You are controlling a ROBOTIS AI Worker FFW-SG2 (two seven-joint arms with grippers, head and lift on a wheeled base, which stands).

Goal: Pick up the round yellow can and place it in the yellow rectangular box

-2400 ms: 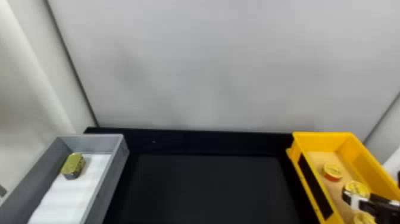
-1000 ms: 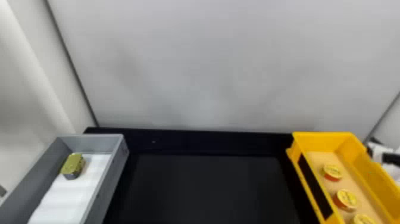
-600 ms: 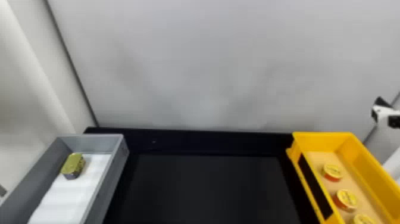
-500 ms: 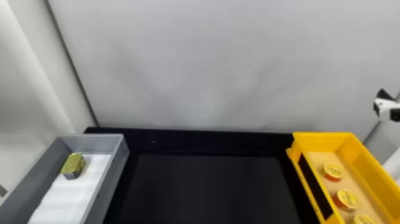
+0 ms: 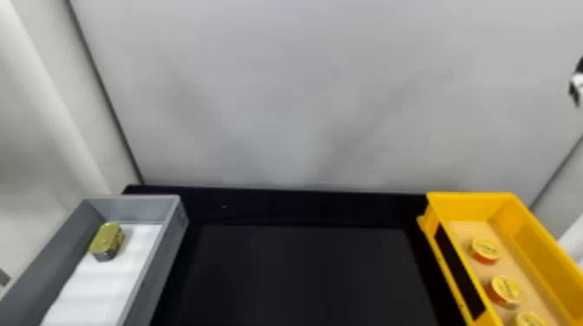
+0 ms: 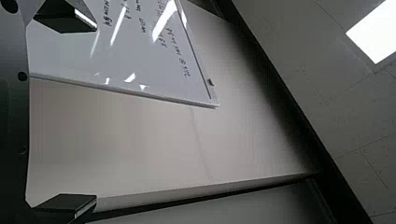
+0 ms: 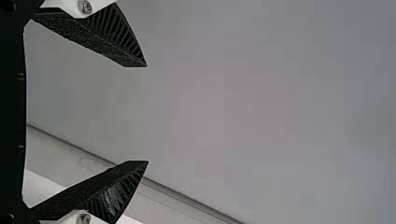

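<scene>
In the head view my right gripper (image 5: 576, 86) is at the far right edge, high above the yellow box (image 5: 470, 200). The right wrist view has that gripper (image 7: 147, 114) open, nothing between its fingers and a pale wall beyond. Inside the yellow box lie round yellow cans with red-orange sides: one (image 5: 484, 250) toward the back, a second (image 5: 506, 290) nearer, and a third (image 5: 530, 319) cut by the bottom edge. My left gripper (image 6: 96, 114) stands open and idle in the left wrist view, facing a wall and whiteboard away from the boxes.
A grey box (image 5: 134, 203) with a white lining stands at the left, holding a gold-topped rectangular tin (image 5: 107, 241). Between the two boxes lies the black table surface (image 5: 303, 277). A pale wall rises directly behind the table.
The right gripper was down at the cans in the yellow box; it has let go there and risen up and out past the box's right side. The middle can now lies slightly lower-left.
</scene>
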